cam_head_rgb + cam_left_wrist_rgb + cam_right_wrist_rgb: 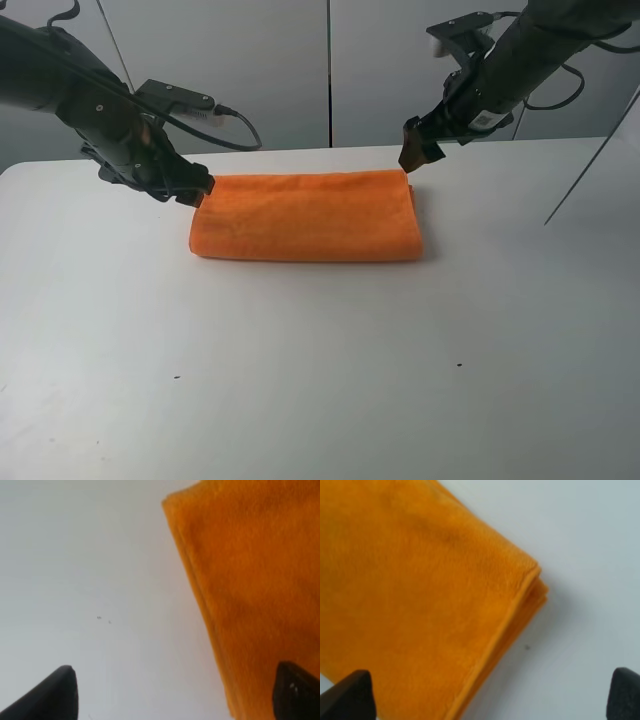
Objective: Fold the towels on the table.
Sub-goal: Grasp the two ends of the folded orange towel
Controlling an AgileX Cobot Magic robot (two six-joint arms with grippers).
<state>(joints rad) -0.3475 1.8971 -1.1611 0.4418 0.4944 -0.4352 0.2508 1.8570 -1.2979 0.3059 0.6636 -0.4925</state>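
The orange towel [308, 216] lies folded into a long rectangle on the white table [320, 380], layers stacked at its edges. My left gripper [199, 190] hovers at the towel's far left corner, open, nothing between its fingers. In the left wrist view the towel [255, 585] fills one side, and the two dark fingertips [50, 695] stand wide apart. My right gripper [414, 158] hangs just above the far right corner, open and empty. The right wrist view shows the towel's folded corner [420, 600] below widely spread fingertips [350, 700].
A grey wall stands behind the table's far edge [320, 150]. A thin rod [590, 160] leans at the right. A few tiny dark specks [459, 364] dot the white surface in front of the towel.
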